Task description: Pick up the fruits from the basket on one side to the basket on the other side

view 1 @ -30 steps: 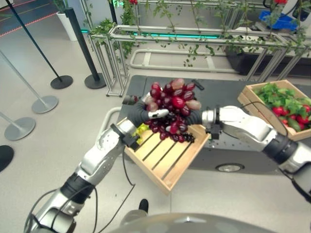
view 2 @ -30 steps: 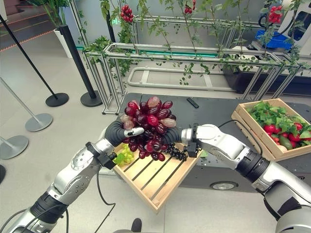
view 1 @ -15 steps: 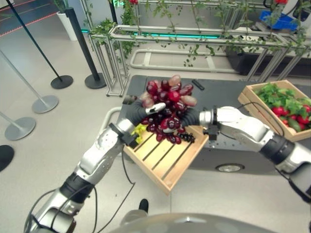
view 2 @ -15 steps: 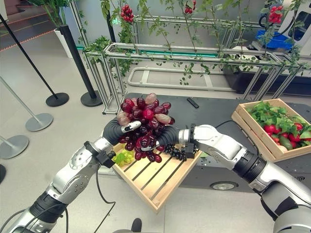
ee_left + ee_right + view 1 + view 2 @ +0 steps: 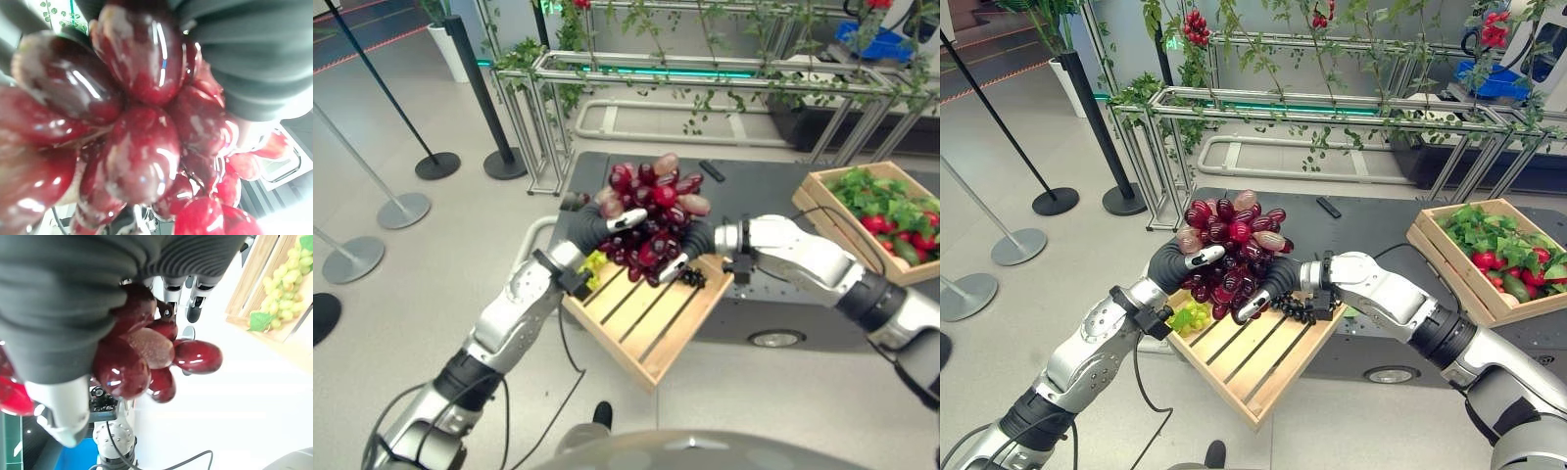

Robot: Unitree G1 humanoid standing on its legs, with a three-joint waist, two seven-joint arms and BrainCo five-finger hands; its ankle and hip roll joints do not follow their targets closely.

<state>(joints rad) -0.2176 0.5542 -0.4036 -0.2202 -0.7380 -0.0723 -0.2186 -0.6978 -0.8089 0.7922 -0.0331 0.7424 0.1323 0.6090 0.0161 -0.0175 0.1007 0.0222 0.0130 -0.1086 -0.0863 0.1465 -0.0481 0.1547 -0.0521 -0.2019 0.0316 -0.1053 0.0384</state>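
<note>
A big bunch of red grapes (image 5: 651, 196) hangs in the air above the left wooden crate (image 5: 656, 323). My left hand (image 5: 587, 227) grips it from the left, with a finger curled over the berries. My right hand (image 5: 698, 238) presses against the bunch from the right, and one straight finger (image 5: 672, 266) reaches under it. The left wrist view shows the berries (image 5: 137, 161) very close. The right wrist view shows them (image 5: 142, 352) against the palm, beside straight fingers (image 5: 173, 296). In the crate lie green grapes (image 5: 597, 262) and small black grapes (image 5: 690, 277).
A second wooden crate (image 5: 822, 201) of leafy greens and red fruit (image 5: 891, 215) stands at the right on the dark cart top (image 5: 754, 186). A small black object (image 5: 712, 170) lies farther back. A metal frame with vines (image 5: 705, 73) runs behind; stanchion bases (image 5: 401, 208) stand on the left floor.
The bunch has shifted slightly up and to the left with both hands. The right hand's finger now sticks out straight beneath the grapes, where before it was wrapped on them.
</note>
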